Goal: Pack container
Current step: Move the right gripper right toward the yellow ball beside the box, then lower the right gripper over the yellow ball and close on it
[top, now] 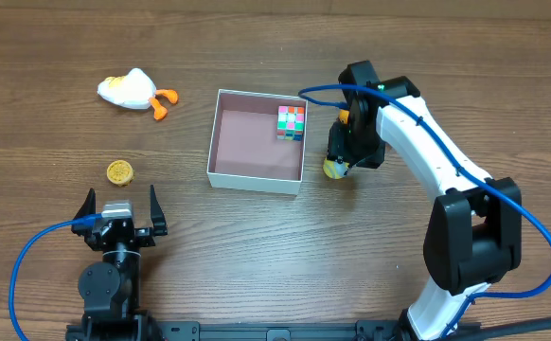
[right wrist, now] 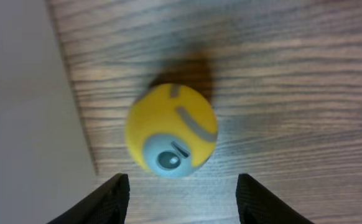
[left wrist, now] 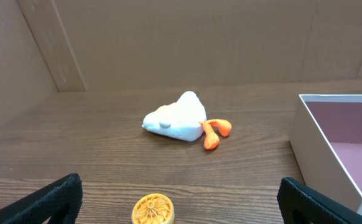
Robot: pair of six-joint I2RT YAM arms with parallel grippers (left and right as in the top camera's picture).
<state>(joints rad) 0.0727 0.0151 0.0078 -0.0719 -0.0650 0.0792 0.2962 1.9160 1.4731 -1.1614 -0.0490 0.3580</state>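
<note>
The container [top: 221, 167] is a shallow white box with a pink inside, mid-table, and its wall shows at the right in the left wrist view [left wrist: 318, 146]. A multicoloured cube [top: 291, 122] lies in its far right corner. A yellow ball toy with a grey eye [right wrist: 171, 130] rests on the table just outside the container's right wall [top: 333, 170]. My right gripper [right wrist: 182, 199] hangs open over it, fingers apart and not touching it. My left gripper [left wrist: 180, 202] stands wide open at the front left, with a yellow disc [left wrist: 152, 210] on the table just ahead of its fingers, untouched.
A white duck toy with orange feet [top: 135, 91] lies on its side at the back left, also in the left wrist view [left wrist: 180, 119]. The yellow disc [top: 119, 171] sits just ahead of my left gripper. Cardboard panels [left wrist: 187, 43] back the table.
</note>
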